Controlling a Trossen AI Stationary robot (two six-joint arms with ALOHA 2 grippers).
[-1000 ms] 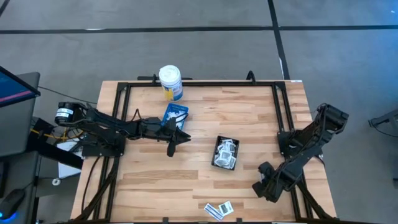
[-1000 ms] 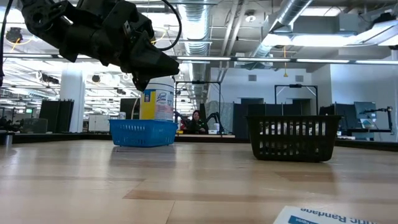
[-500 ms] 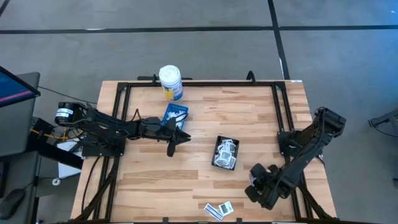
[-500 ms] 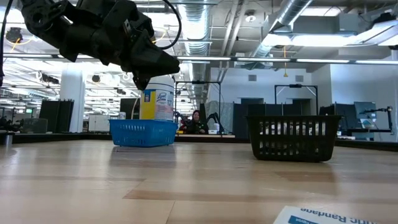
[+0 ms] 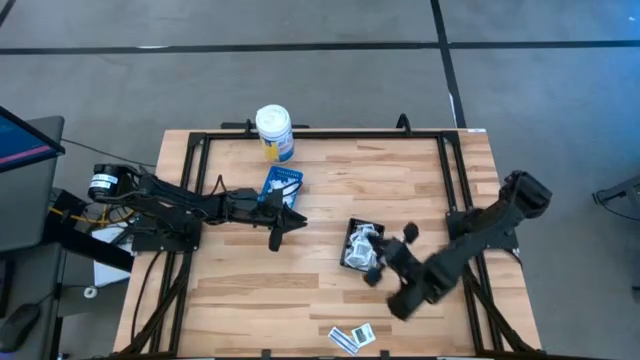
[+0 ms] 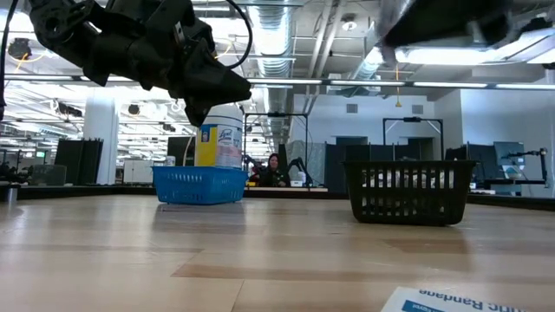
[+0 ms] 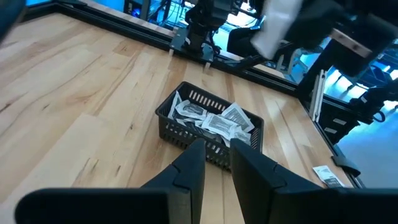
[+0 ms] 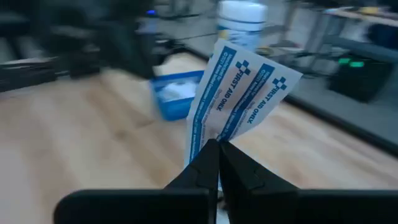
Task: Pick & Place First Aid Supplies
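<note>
The first aid supplies are small white packets. Many lie heaped in the black tray, which stands mid-table. A few loose ones lie flat by the table's near edge. My right gripper hovers over the black tray's near right corner, shut on a white packet with blue "FIRST AID ONLY" print. My left gripper is open, in the air just near the blue tray, and points at the black tray. My right gripper pinches the printed packet by its lower end between the two fingertips. The rest of it sticks out past the fingers, bent a little and lifted clear of the table. Whether it is one packet or two together, I cannot tell.
A white bottle with a yellow label stands at the far edge, behind the blue tray. A black frame rail runs round the table. Bare wood lies between the trays and along the near left.
My right arm has swung fast from the table's near right corner toward the left and far side, ending over the black tray; it now shows blurred at the top of the low view. The left arm has kept still.
</note>
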